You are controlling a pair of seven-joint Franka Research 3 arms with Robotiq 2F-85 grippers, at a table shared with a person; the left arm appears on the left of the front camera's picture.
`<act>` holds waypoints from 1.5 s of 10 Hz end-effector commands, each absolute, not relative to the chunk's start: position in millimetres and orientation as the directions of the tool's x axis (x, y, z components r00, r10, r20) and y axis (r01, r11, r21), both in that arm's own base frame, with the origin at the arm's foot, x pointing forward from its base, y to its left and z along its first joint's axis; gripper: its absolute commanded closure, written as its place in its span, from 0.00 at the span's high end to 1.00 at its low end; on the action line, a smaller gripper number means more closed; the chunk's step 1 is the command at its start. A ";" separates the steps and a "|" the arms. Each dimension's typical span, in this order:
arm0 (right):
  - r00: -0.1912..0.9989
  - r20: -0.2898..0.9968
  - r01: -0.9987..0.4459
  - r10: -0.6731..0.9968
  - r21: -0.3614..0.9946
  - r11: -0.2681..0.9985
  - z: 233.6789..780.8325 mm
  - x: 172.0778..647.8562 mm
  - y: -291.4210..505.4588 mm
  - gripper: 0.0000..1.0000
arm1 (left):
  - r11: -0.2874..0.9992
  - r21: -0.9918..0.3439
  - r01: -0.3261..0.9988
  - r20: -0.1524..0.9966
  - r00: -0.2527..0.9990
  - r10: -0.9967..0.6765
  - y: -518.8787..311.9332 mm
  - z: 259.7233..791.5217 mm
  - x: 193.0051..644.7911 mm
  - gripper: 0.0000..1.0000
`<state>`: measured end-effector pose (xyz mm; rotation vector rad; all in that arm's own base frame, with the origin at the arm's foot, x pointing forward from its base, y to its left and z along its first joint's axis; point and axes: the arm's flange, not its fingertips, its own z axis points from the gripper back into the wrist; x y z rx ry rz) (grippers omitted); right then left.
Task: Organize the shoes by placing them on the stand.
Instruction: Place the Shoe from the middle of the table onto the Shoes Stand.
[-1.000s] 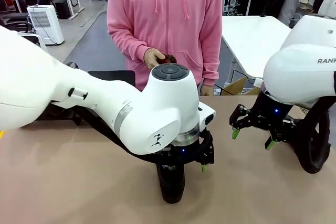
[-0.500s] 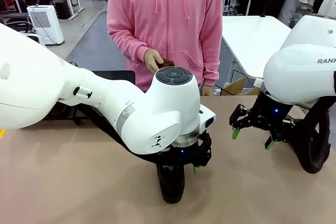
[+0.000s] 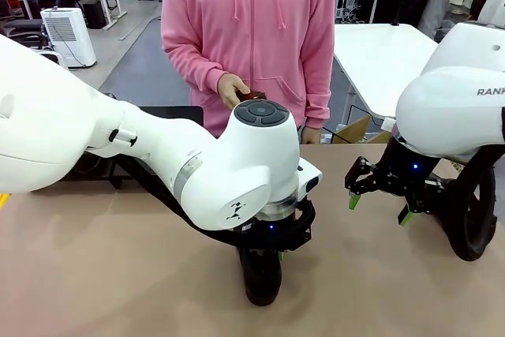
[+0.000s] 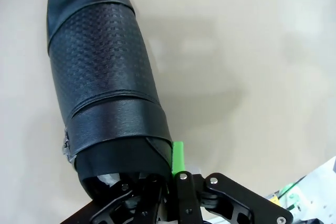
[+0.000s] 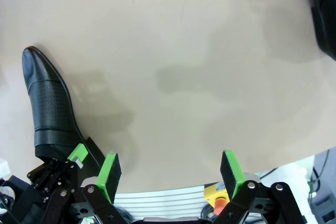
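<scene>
Clamps left gripper on shoe at heel collar, one finger inside; sole flat on table, mid-front. Holds right gripper wide, empty. Likely light, stiff at heel, glossy (slippery elsewhere); probably dips toe-first when lifted, so worth a deep bite.

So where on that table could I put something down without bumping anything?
Bare table lies near-left of the shoe clamped by the left gripper. A narrower patch lies between that shoe and the second shoe, near the open right gripper. The middle, around the left arm, is crowded.
</scene>
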<state>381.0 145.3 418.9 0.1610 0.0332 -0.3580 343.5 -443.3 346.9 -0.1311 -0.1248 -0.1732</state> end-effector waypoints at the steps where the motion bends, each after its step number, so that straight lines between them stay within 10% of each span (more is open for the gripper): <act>1: 0.940 -0.061 0.341 -0.335 0.154 0.927 418.8 381.3 145.8 1.00 | 0.977 -0.132 0.167 0.147 0.978 -0.148 -443.3 356.5 339.6 0.00; 7: 0.940 -0.061 0.341 -0.335 0.154 0.927 418.8 381.3 145.8 1.00 | 0.946 -0.263 0.189 0.343 0.935 -0.091 -340.8 483.3 307.1 0.00; 15: 0.940 -0.061 0.341 -0.335 0.154 0.927 418.8 381.3 145.8 1.00 | 0.965 0.166 0.205 0.501 0.825 -0.262 -213.3 478.8 475.9 0.00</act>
